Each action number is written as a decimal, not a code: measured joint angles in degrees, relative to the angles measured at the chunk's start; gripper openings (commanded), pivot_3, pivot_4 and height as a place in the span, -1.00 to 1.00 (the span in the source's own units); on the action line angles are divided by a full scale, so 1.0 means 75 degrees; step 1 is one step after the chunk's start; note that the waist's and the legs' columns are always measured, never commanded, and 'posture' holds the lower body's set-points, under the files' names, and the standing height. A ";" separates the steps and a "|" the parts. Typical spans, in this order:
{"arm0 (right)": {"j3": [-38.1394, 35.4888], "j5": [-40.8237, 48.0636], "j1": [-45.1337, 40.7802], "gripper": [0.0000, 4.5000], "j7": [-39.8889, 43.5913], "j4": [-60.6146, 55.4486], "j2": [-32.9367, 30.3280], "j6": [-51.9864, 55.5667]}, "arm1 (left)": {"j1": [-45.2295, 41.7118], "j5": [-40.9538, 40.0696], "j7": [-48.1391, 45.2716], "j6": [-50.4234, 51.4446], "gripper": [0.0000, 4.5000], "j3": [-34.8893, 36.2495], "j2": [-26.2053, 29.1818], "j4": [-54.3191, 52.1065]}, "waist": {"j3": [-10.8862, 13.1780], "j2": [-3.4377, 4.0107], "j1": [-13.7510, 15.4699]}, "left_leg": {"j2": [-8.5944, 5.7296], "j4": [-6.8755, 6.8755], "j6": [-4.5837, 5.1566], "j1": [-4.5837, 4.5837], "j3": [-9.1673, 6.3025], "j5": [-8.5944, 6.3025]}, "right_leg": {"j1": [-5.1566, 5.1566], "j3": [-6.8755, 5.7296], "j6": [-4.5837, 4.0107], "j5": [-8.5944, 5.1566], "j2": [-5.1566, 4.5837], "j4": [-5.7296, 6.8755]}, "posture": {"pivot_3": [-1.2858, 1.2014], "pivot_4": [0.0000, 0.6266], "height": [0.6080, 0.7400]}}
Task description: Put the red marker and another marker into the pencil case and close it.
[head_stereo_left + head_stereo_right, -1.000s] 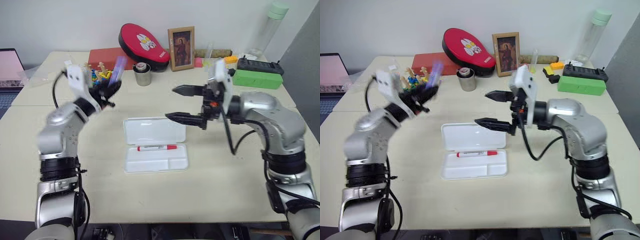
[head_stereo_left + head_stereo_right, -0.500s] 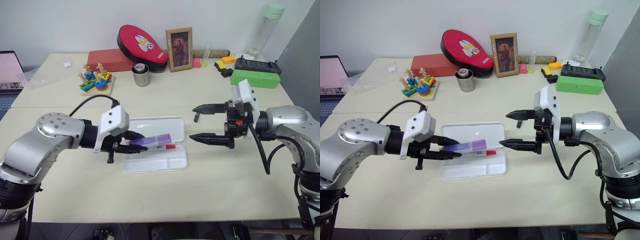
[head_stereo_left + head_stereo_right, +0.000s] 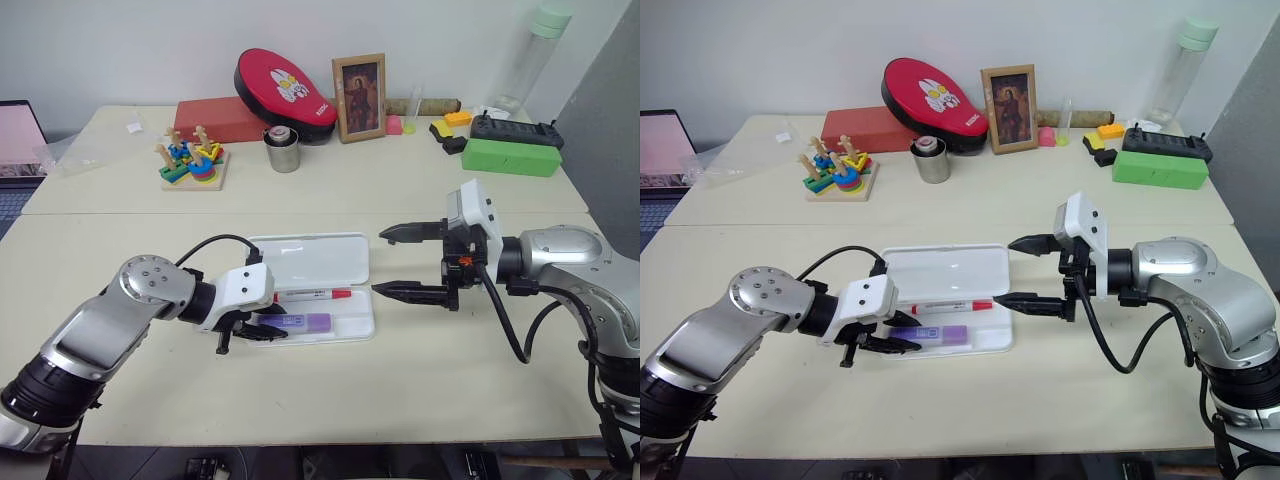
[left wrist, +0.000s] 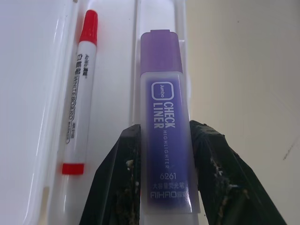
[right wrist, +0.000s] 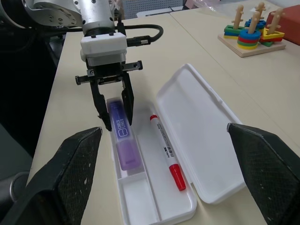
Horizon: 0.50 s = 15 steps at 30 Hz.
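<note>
Left eye view: pencil case (image 3: 312,262) lying open on worktop (image 3: 470,370), lid flat to the far side so the tray stays reachable; red marker (image 3: 313,295) lengthwise in the long compartment next to the lid, purple highlighter (image 3: 294,322) lowered into the near compartment parallel to it. Left wrist view: left pincer (image 4: 166,154) clamped on the highlighter's tail end, not yet released, cap end leading. Right wrist view: right pincer (image 5: 164,136) spread wide and empty beside the case's right end, probably waiting for the lid.

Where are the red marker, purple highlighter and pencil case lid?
red marker (image 4: 78,124): left wrist view, white barrel.
purple highlighter (image 5: 123,143): right wrist view, mid body.
pencil case lid (image 3: 310,262): left eye view, inner face.
</note>
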 measured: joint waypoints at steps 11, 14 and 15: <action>0.0097 0.0016 0.0008 1.00 -0.0121 -0.0061 -0.0024 0.0007 | -0.0067 0.0424 -0.0052 -0.0020 0.15 -0.0133 -0.0231 0.0138 | 0.0000 0.0000 0.0004 | 0.0007 0.0002 0.0000 0.0001 0.0000 0.0000 | 0.0000 0.0000 0.0000 0.0000 0.0007 0.0003 | 0.03 -0.52 1.00; 0.0103 0.0016 0.0008 1.00 -0.0120 -0.0059 -0.0025 0.0006 | -0.0067 0.0479 -0.0049 0.0058 0.41 -0.0133 -0.0281 0.0190 | 0.0000 0.0000 0.0005 | 0.0007 0.0002 0.0000 0.0001 0.0000 0.0000 | 0.0001 0.0000 0.0000 0.0000 0.0007 0.0003 | 0.03 -0.52 1.00; 0.0108 0.0016 0.0007 1.00 -0.0121 -0.0056 -0.0025 0.0006 | -0.0067 0.0481 -0.0047 0.0091 0.52 -0.0133 -0.0301 0.0190 | 0.0000 0.0000 0.0004 | 0.0008 0.0002 0.0000 0.0001 -0.0001 0.0000 | 0.0000 -0.0001 0.0000 0.0000 0.0008 0.0003 | 0.03 -0.52 1.00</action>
